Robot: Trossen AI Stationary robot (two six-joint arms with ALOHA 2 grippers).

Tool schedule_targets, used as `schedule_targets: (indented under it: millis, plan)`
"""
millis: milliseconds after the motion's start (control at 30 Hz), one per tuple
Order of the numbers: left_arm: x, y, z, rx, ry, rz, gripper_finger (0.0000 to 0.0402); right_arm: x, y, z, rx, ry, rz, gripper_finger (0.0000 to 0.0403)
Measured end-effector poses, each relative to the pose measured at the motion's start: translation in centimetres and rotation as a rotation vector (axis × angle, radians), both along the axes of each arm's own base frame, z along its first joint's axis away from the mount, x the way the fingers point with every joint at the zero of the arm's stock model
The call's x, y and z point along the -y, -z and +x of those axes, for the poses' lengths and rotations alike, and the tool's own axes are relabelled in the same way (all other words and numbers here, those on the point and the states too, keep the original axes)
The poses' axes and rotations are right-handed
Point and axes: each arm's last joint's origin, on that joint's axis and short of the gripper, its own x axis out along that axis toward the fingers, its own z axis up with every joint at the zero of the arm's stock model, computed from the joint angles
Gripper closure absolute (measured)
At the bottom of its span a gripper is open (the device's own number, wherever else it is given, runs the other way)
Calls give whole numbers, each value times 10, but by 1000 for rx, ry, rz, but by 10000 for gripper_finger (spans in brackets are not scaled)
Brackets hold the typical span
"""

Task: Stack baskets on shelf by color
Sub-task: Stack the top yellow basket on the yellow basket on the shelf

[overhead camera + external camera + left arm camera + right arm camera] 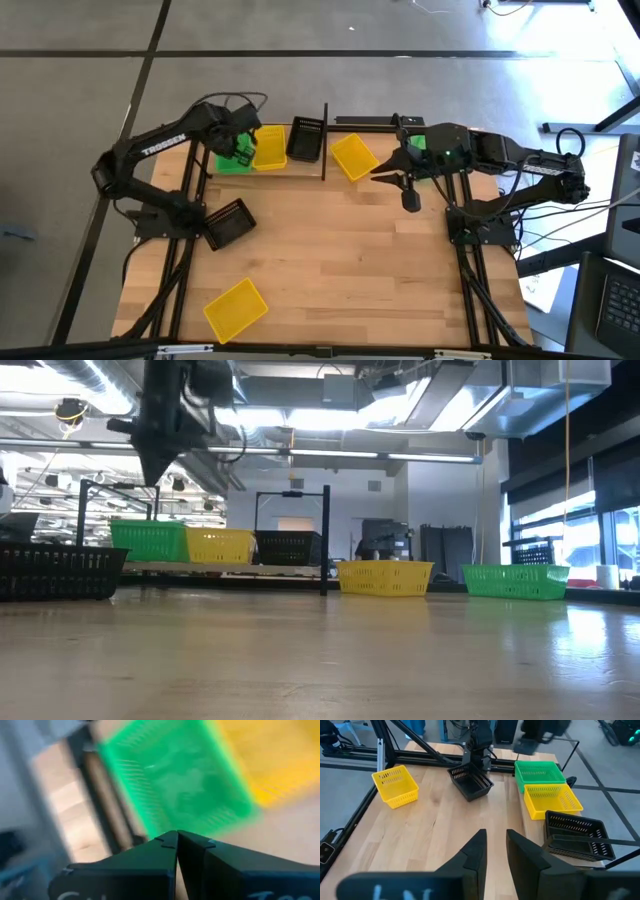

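Note:
On the shelf (300,168) at the table's far edge stand a green basket (228,160), a yellow basket (269,148) and a black basket (305,140) in a row. My left gripper (177,837) hovers shut just above the green basket (175,780), apart from it in the low view (150,478). My right gripper (495,847) is open and holds nothing, raised over the table's right part (396,186). Loose baskets rest on the table: yellow (353,157), green (416,142), black (230,222), yellow (236,308).
Thin black posts (326,540) and rods frame the shelf. The table's middle and near right lie bare (360,270). Cables and a stand sit beyond the table's right edge (590,190).

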Motion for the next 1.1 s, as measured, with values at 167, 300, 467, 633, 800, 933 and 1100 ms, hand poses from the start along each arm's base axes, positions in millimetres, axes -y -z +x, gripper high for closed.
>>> schedule_targets:
  millis: [167, 300, 467, 633, 800, 933, 1100]
  plan:
    - [39, -10, 7, 115, 159, -103, 401, 0, 0, 0, -1, -22, -43, 331]
    - [73, -17, 11, 180, 220, -133, 401, 0, 2, -1, -21, -31, -54, 331]
    - [115, -20, 14, 234, 316, -196, 401, 0, 7, -4, -82, -38, -59, 331]
    - [150, -20, 14, 262, 340, -246, 402, 0, 8, -5, -96, -58, -89, 331]
    - [174, -18, 15, 292, 298, -247, 401, 1, 18, -6, -206, -9, -93, 331]
    - [189, -19, 10, 314, 305, -210, 401, 4, 33, 5, -322, 116, -66, 331]
    - [197, -19, 7, 321, 350, -160, 401, 7, 61, 37, -452, 125, -73, 331]
